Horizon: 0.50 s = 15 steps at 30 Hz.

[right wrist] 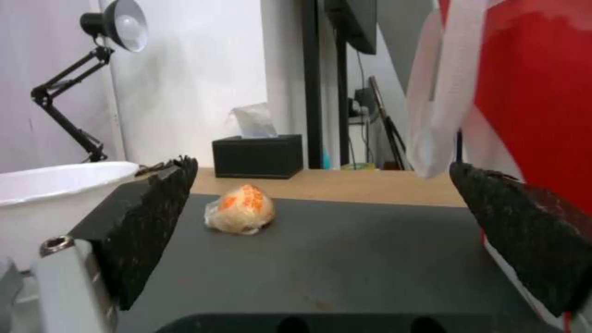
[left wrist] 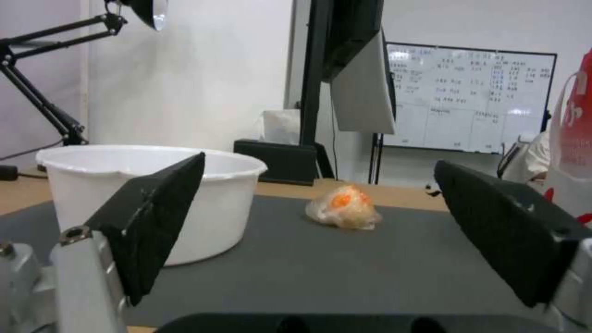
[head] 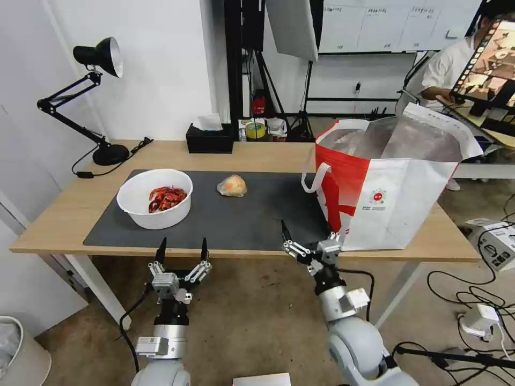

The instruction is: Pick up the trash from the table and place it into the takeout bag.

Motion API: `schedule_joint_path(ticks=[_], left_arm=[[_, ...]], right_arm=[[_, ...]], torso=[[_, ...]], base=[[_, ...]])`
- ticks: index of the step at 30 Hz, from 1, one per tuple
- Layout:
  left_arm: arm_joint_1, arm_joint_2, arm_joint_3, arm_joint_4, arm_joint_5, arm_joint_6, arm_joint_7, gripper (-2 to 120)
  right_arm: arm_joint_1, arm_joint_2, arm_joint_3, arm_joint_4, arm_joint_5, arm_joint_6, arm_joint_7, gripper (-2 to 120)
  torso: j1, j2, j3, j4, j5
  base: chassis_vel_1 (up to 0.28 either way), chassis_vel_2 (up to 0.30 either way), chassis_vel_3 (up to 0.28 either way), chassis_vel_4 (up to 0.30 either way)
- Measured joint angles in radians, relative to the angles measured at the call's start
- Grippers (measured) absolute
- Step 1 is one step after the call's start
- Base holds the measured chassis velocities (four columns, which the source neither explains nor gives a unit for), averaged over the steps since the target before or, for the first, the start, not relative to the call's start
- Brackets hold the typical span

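Observation:
The trash lies on the table (head: 59, 214), on its dark mat (head: 252, 214). A white bowl (head: 156, 219) with red crayfish shells (head: 167, 197) stands at the mat's left. A plastic-wrapped orange lump (head: 232, 185) rests mid-mat. The red-and-white takeout bag (head: 397, 198) stands open at the right end, foil lining showing. My left gripper (head: 182, 251) hovers open just before the table's front edge, near the bowl (left wrist: 216, 208), with the lump (left wrist: 343, 209) farther off. My right gripper (head: 308, 241) is open at the front edge beside the bag (right wrist: 536, 106), facing the lump (right wrist: 240, 210).
A black tissue box (head: 210, 140) and a black desk lamp (head: 99, 56) stand along the table's far edge. Cables and small boxes (head: 496, 244) lie on the floor at right. A white bin (head: 16, 348) sits on the floor at front left.

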Motion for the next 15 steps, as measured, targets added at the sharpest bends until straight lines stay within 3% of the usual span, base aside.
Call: schedule_joint_path(ticks=[15], left_arm=[[-0.009, -0.011, -0.013, 0.007, 0.002, 0.000, 0.000, 100]], right_arm=[[0.304, -0.037, -0.130, -0.134, 0.186, -0.158, 0.034, 100]], torso=[[0.000, 0.000, 0.000, 0.0001, -0.0001]], base=[[0.000, 0.000, 0.000, 0.000]])
